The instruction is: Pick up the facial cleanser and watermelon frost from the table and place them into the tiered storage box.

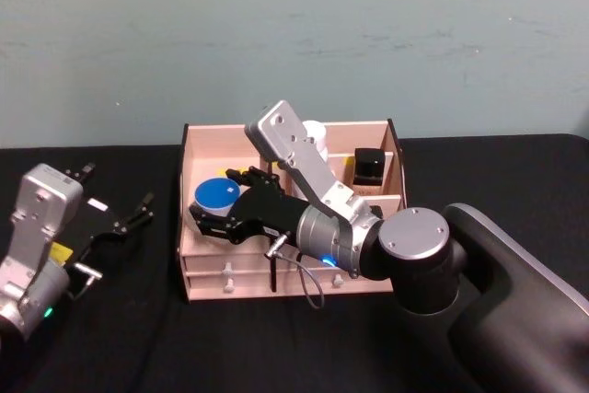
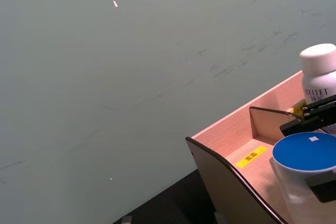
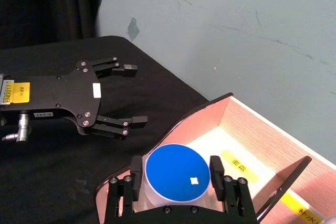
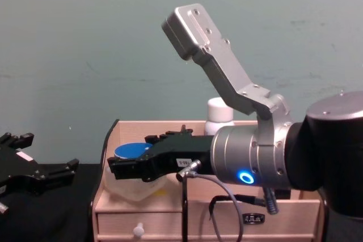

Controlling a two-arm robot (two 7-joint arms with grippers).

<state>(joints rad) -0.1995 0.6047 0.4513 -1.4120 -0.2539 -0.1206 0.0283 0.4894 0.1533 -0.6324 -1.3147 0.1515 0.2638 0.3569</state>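
Black-clothed table (image 1: 120, 338) in front of a pale blue-green wall, seen from the robot's head. Near the middle, the tiered storage box (image 1: 193, 149), pale pink-beige wood with dark edges, open compartments above and small knobbed drawers (image 1: 227, 271) along its front.

Reaching across the box from the right, the right gripper (image 1: 217, 204), black fingers opening around a translucent jar with a round blue lid (image 1: 217, 194). At the box's leftmost compartment, close to the left side wall (from these angles, impossible to tell whether the jar's base touches the compartment floor). From the right wrist camera, one finger (image 3: 216, 170) open on each side of the blue lid (image 3: 177, 172), with a yellow label (image 3: 237, 164) on the compartment floor just behind. From the chest camera, the same jar (image 4: 133, 150) showing just above the box's front rim, between the right gripper's open fingers.

Toward the back of the box, an upright white bottle (image 2: 318, 77) with a rounded white cap and dark lettering. In a right-hand rear compartment, a small black container (image 1: 370, 165).

To the left of the box, above the black cloth and well apart from it, the left gripper (image 1: 115, 200), fingers spread wide and holding nothing. Also visible from the right wrist camera as a flat black claw (image 3: 123, 94) with a yellow sticker on its body.
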